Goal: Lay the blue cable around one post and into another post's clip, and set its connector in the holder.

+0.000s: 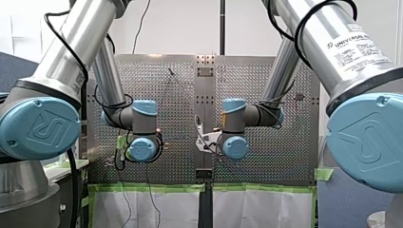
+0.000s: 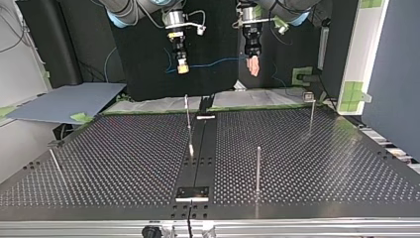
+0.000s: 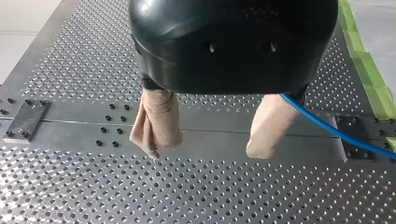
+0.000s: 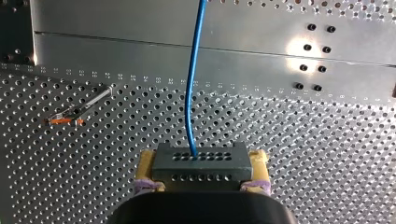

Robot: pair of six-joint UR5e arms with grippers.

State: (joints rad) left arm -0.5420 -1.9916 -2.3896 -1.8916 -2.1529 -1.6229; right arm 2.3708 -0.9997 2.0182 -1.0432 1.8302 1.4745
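In the right wrist view my right gripper (image 4: 201,179) is shut on a grey connector block (image 4: 201,163) between its yellow pads (image 4: 148,168). The blue cable (image 4: 190,98) leaves the block and runs ahead over the perforated table. In the top view that gripper (image 2: 182,67) hangs high at the back, and the cable (image 2: 213,63) spans across to my left gripper (image 2: 253,65). My left gripper (image 3: 205,151) is open, with nothing between its beige pads (image 3: 156,123). The cable (image 3: 331,130) passes close beside one pad, outside the gap.
Thin posts stand on the table in the top view: one near the middle (image 2: 188,124), one nearer the front (image 2: 258,171), one at the right back (image 2: 311,111), one at the far left (image 2: 55,159). A small plate (image 2: 193,192) sits on the dark centre strip.
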